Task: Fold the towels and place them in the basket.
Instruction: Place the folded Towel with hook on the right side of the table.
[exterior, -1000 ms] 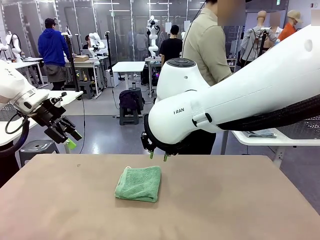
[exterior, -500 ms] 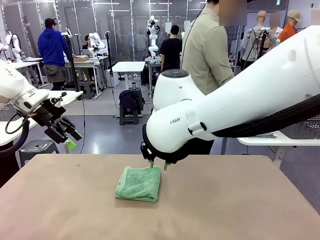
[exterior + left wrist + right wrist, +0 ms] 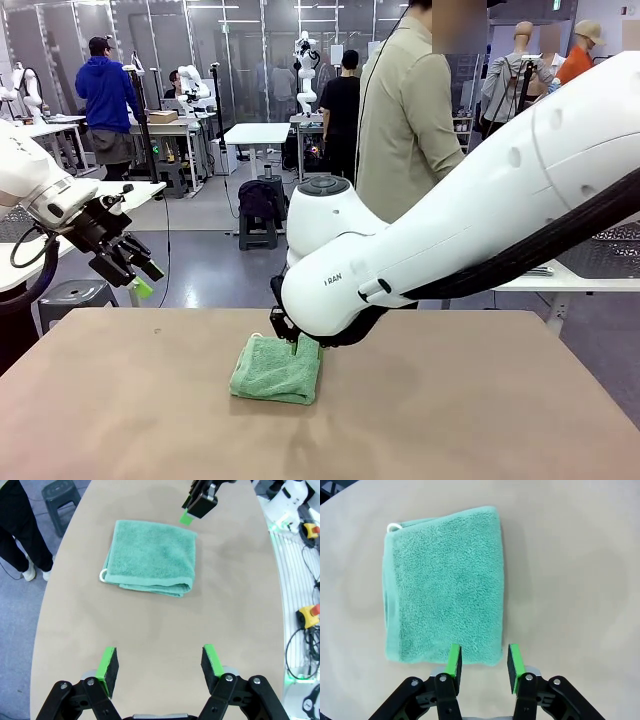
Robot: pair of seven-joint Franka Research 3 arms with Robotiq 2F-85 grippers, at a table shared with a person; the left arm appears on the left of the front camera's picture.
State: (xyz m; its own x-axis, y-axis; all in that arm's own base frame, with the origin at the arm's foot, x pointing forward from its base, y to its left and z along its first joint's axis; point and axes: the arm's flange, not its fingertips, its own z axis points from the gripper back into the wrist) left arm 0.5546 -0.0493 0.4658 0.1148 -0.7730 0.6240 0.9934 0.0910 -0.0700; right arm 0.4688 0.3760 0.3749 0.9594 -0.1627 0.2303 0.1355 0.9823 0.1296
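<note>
Towel of mint-green terry cloth [image 3: 278,368], folded to a square, lies at lower centre of the front view on the tan tabletop [image 3: 480,400]. Right gripper [image 3: 483,662] stands half open at its wrist frame's bottom, green pads either side of the towel's corner, gripping nothing. Left gripper [image 3: 160,662] hangs wide open and empty at middle left of the front view.

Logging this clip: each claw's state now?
Left claw: open, empty.
Right claw: open, at edge of folded mint-green terry-cloth towel, gripping nothing.
</note>
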